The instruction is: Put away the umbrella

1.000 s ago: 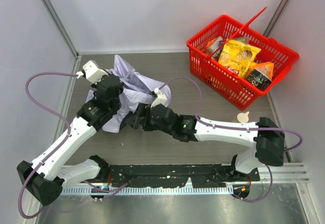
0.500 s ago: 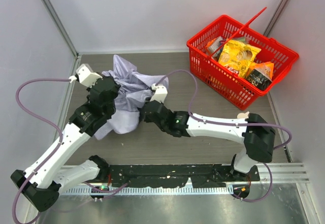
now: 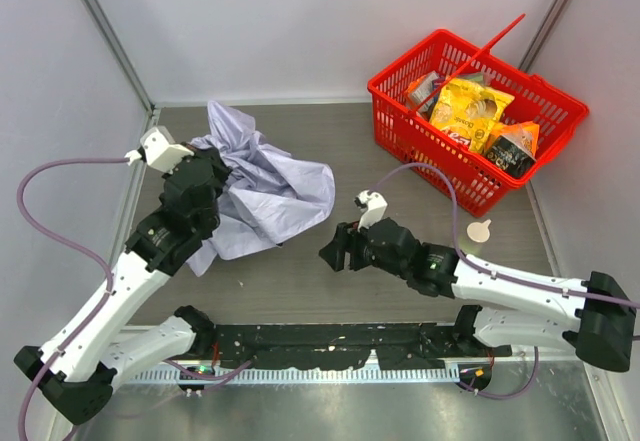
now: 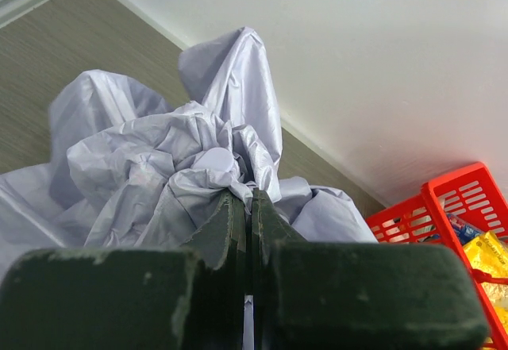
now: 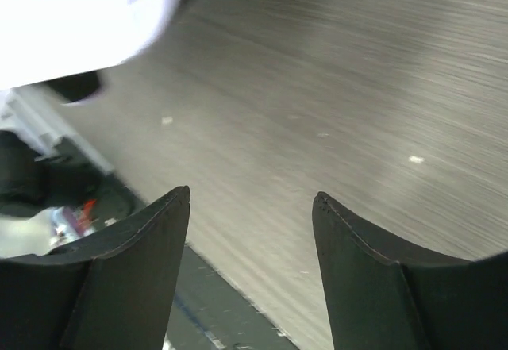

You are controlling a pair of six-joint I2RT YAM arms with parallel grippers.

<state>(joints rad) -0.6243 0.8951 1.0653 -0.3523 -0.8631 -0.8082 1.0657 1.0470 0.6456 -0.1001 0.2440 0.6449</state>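
The umbrella point(image 3: 268, 189) lies as a crumpled heap of pale lavender fabric at the back left of the table; its shaft and handle are hidden. In the left wrist view the same umbrella fabric point(image 4: 159, 167) bunches up right around the fingertips. My left gripper point(image 3: 213, 173) point(image 4: 248, 196) is shut, with a thin sliver of that fabric pinched between its jaws. My right gripper point(image 3: 333, 251) point(image 5: 252, 199) hovers over bare table to the right of the heap, apart from it, open with nothing between its fingers.
A red basket point(image 3: 400, 111) with snack packets stands at the back right, and its corner shows in the left wrist view point(image 4: 444, 207). A greenish bottle with a pale lid stands on the table near the basket. Walls enclose the table on three sides.
My right gripper has let go of the fabric and drawn back right and nearer, away from the heap. The left arm shifted left with the fabric, which now lies more spread out.
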